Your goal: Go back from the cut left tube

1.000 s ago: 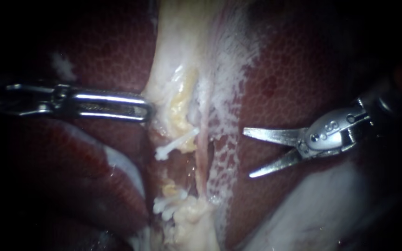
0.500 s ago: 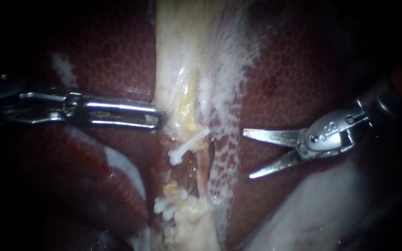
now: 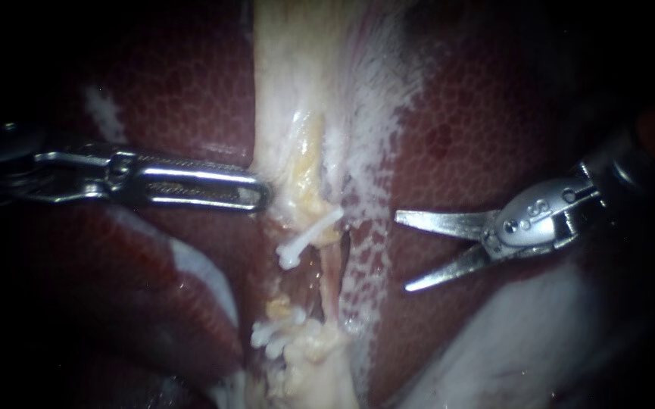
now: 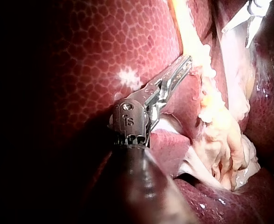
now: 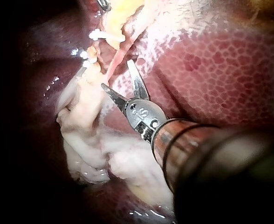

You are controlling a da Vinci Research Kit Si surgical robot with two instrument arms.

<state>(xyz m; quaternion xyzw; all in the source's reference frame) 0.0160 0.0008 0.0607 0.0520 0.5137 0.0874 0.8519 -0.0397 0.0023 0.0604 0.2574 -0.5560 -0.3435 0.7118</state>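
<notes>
My left instrument (image 3: 260,196) comes in from the left, its long slotted jaws shut on the edge of the pale tissue strip (image 3: 297,106); the left wrist view shows the same hold (image 4: 184,65). One white clip (image 3: 308,235) sits on the upper stump of the cut left tube. More white clips (image 3: 274,335) sit on the lower stump, with a gap (image 3: 300,279) between the two stumps. A thin pink tube (image 3: 332,276) runs unbroken just to the right. My right instrument (image 3: 402,252), with two pointed blades, stands open over the liver, apart from the tubes (image 5: 117,73).
Dark red mottled liver (image 3: 486,113) lies on both sides of the strip. A lump of pale fatty tissue (image 3: 316,367) sits below the lower clips. A whitish sheet of tissue (image 3: 524,333) lies under my right instrument's shaft.
My left instrument has moved slightly right, carrying the pale tissue and the upper clip with it; most of that shift came early. The right instrument has stayed nearly in place, blades still apart.
</notes>
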